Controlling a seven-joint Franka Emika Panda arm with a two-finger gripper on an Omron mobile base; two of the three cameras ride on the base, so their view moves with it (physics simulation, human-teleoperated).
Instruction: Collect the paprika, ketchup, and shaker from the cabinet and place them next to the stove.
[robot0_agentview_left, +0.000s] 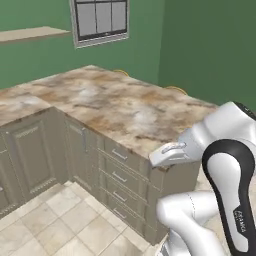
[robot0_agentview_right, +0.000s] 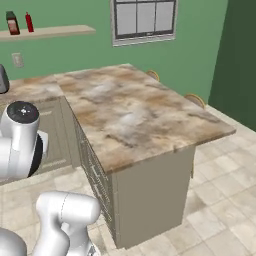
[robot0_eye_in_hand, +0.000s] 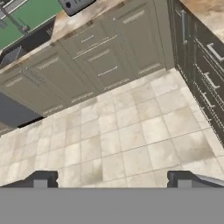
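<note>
Gripper (robot0_eye_in_hand: 112, 178) with fingertips (robot0_eye_in_hand: 41, 179) spread wide, nothing between them, pointed down at pale floor tiles (robot0_eye_in_hand: 127, 135). Beyond, toward 12 o'clock in the hand view, grey-green drawer fronts (robot0_eye_in_hand: 100, 57) under a marbled tabletop (robot0_agentview_right: 125, 110). In the right base view, at 11 o'clock, the cabinet (robot0_agentview_right: 55, 32) against the green wall, carrying the paprika (robot0_agentview_right: 12, 23) and, just beside it at its 3 o'clock, the ketchup (robot0_agentview_right: 29, 22), both upright. Window (robot0_agentview_right: 144, 20) at 12 o'clock above the tabletop. Shaker not discernible.
</note>
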